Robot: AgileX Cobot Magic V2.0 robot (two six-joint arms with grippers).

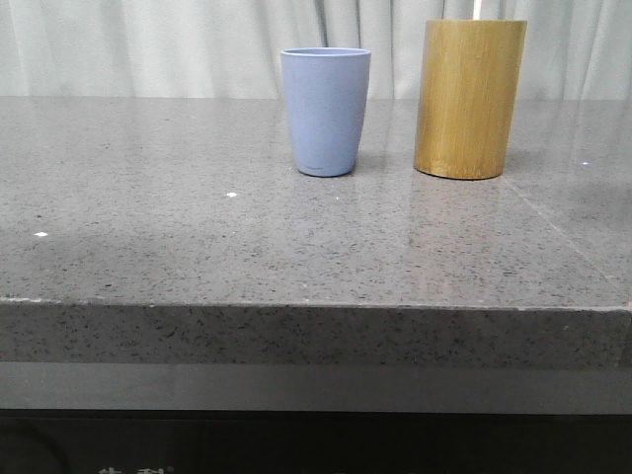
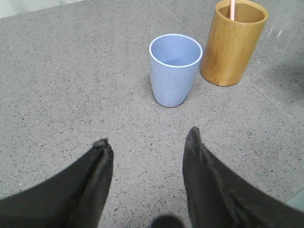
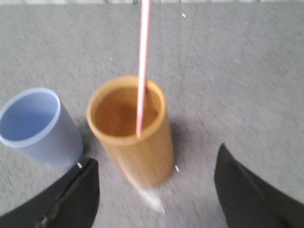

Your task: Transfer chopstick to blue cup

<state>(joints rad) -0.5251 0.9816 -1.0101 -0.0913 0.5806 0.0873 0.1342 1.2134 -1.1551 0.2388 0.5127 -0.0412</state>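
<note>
Grey speckled stone makes up the bench [image 1: 197, 247], and both vessels stand toward its far edge, close to the pale curtain [image 1: 148, 44]. The blue cup [image 1: 325, 111] sits upright with nothing visible inside it. Just beside it, on the right and not touching, stands the bamboo cylinder [image 1: 469, 97]. The chopstick [image 3: 142, 66] stands in that cylinder, leaning against its rim and poking well above it. The left gripper [image 2: 147, 145] hangs above bare stone nearer the front edge, jaws spread wide. The right gripper [image 3: 154, 168] hovers over the cylinder, jaws wide too, gripping nothing.
</note>
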